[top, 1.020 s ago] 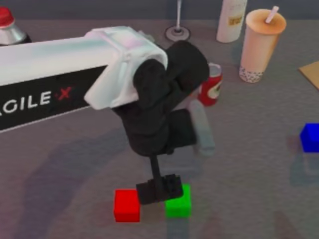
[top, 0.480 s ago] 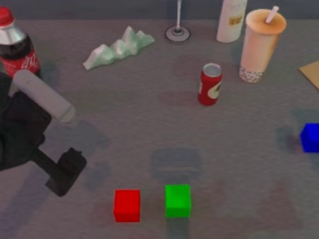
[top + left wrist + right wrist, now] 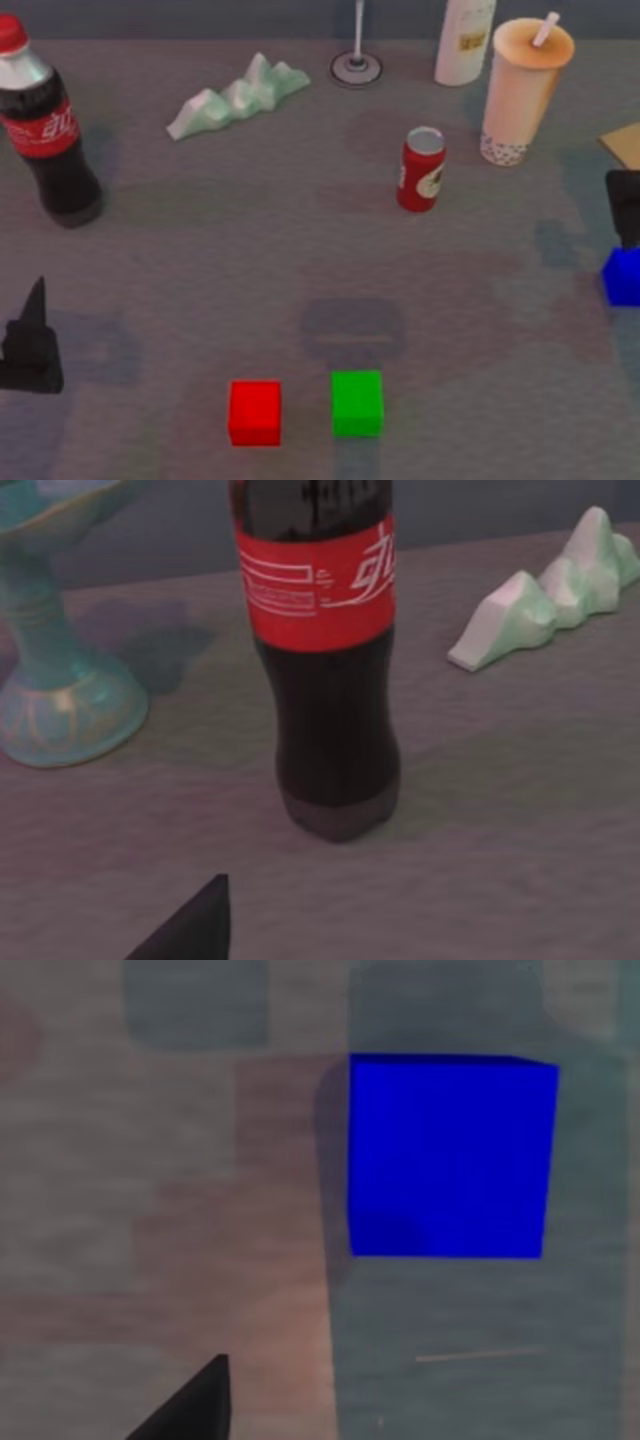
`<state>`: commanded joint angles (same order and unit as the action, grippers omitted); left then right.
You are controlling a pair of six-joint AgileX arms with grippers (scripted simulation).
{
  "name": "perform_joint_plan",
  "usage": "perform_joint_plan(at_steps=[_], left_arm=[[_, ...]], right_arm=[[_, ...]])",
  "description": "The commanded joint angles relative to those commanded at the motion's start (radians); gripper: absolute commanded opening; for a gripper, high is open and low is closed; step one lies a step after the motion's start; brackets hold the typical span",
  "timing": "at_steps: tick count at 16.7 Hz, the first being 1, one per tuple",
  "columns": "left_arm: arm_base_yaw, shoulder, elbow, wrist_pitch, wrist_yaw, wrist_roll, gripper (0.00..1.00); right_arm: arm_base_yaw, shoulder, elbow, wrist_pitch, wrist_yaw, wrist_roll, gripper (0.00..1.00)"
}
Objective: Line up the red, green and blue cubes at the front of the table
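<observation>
Blue cube [image 3: 622, 277] sits just below the right end effector [image 3: 624, 208]; whether it is spread, I cannot tell.

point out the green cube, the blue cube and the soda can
green cube [image 3: 357, 402], top view, centre of its top face
blue cube [image 3: 448, 1155], right wrist view, middle of its face
soda can [image 3: 420, 178], top view, its red side

Red cube [image 3: 254, 412] and green cube [image 3: 357, 402] sit near each other at the table's [image 3: 300, 250] front; blue cube [image 3: 622, 277] lies far right.
</observation>
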<state>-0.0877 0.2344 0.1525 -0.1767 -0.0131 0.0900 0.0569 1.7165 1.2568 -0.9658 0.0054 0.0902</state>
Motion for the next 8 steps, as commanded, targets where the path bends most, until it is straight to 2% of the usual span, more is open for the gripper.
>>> perform_joint_plan(at_steps=[4, 8], left_arm=[[0.087, -0.183, -0.124, 0.139, 0.01, -0.072, 1.0], [0.108, -0.234, -0.153, 0.177, 0.013, -0.09, 1.0]], right_arm=[[0.005, 0.181, 0.163, -0.099, -0.003, 0.012, 1.0], [0.006, 0.23, 0.208, -0.123, -0.004, 0.015, 1.0]])
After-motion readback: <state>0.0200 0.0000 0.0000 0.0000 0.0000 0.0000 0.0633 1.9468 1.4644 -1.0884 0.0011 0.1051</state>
